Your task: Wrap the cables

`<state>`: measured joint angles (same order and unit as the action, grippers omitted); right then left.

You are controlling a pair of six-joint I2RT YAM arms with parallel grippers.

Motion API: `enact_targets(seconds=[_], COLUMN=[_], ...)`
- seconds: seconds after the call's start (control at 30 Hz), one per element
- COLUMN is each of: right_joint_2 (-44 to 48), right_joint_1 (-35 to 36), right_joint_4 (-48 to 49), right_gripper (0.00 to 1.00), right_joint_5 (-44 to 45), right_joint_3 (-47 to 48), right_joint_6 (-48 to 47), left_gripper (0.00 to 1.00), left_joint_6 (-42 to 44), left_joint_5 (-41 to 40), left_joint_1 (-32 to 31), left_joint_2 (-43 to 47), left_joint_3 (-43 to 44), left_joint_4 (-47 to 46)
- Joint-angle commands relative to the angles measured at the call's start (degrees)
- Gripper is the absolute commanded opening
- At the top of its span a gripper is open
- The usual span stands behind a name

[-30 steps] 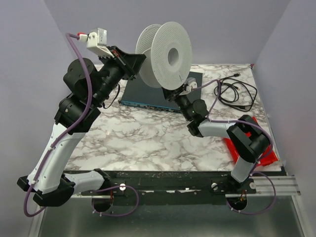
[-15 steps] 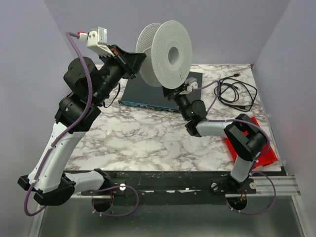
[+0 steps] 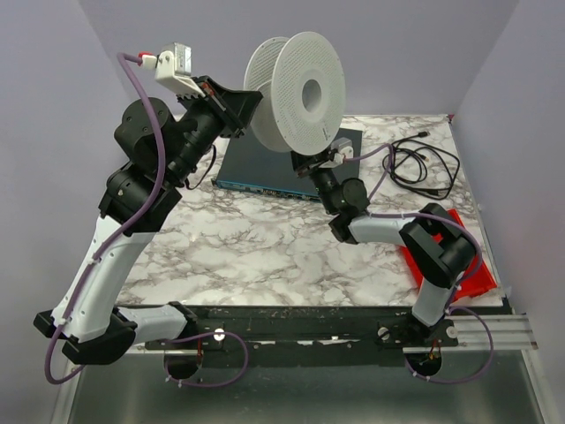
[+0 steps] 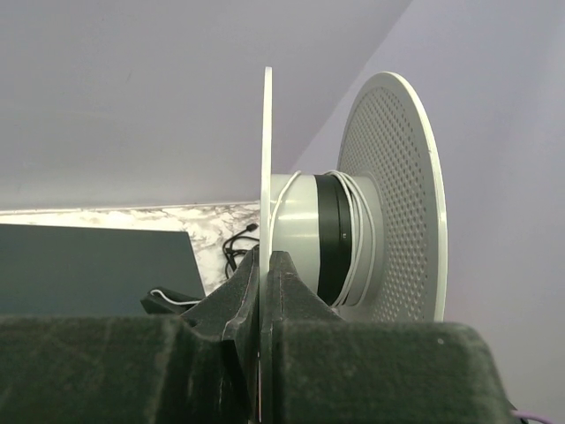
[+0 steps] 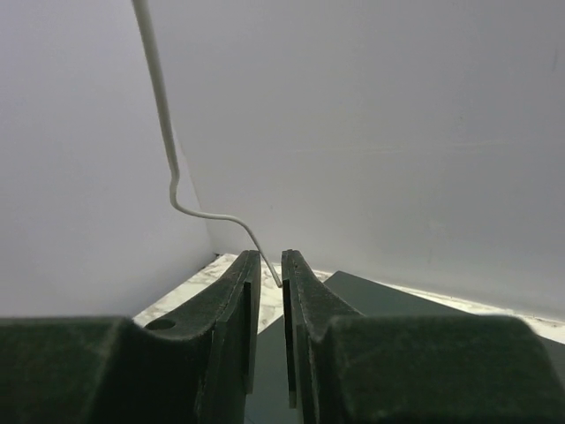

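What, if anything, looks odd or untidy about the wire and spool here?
The white wire is kinked: in the right wrist view it drops straight, then bends sharply sideways near its lower end. On the spool, one strand crosses the grey hub slantwise, apart from the tidy turns by the far flange.

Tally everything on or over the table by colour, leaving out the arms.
White: 2 (spool, thin wire)
Black: 1 (cord bundle)
Dark blue-grey: 1 (flat slab)
Red: 1 (flat piece at the right edge, partly hidden)
Total: 5
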<state>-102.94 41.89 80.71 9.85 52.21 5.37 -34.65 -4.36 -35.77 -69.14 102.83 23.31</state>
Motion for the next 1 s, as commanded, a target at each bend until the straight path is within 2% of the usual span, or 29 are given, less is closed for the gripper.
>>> enact_targets(seconds=[0.0, 0.07, 0.17, 0.2, 0.37, 0.53, 0.67, 0.77, 0.97], right_joint_2=[-1.3, -1.3, -1.1, -0.8, 1.2, 7.3, 14.4, 19.6, 26.4], right_joint_1=[0.6, 0.7, 0.9, 1.1, 2.2, 6.3, 9.6, 11.6, 13.7], right_joint_4=[2.9, 3.3, 3.0, 2.9, 0.7, -6.4, -15.0, -24.8, -42.3], right_gripper=[0.21, 0.17, 0.02, 0.01, 0.01, 0.01, 0.01, 0.01, 0.01], right_joint_5=[2.0, 2.4, 2.5, 2.5, 2.9, 5.8, 9.4, 10.2, 7.8], right_joint_3=[1.7, 1.8, 2.0, 1.9, 0.6, -5.0, -10.2, -11.2, -6.3], right_joint_6=[-1.4, -1.5, -1.2, -1.2, -1.3, -2.1, -1.4, -1.1, -0.3], left_gripper=[0.0, 0.0, 0.0, 0.0, 0.0, 0.0, 0.0, 0.0, 0.0], left_joint_6=[-1.7, -1.7, -1.7, -1.6, -1.1, 2.1, 5.5, 7.9, 13.4], left_joint_5=[-0.7, -0.8, -1.0, -1.1, -3.1, -10.1, -15.3, -17.8, -24.3], left_joint_1=[-0.4, -0.4, -0.3, -0.4, -0.3, -0.3, 0.0, 0.1, 0.1], left_joint_2=[0.3, 0.4, 0.4, 0.5, 0.7, 0.9, 0.7, 0.0, -3.3], left_joint_3=[2.6, 2.6, 2.6, 2.6, 2.1, 1.1, -0.8, -2.4, -7.1], left_joint_4=[-3.5, -3.4, -3.3, -3.3, -3.6, -4.6, -6.2, -8.0, -12.4])
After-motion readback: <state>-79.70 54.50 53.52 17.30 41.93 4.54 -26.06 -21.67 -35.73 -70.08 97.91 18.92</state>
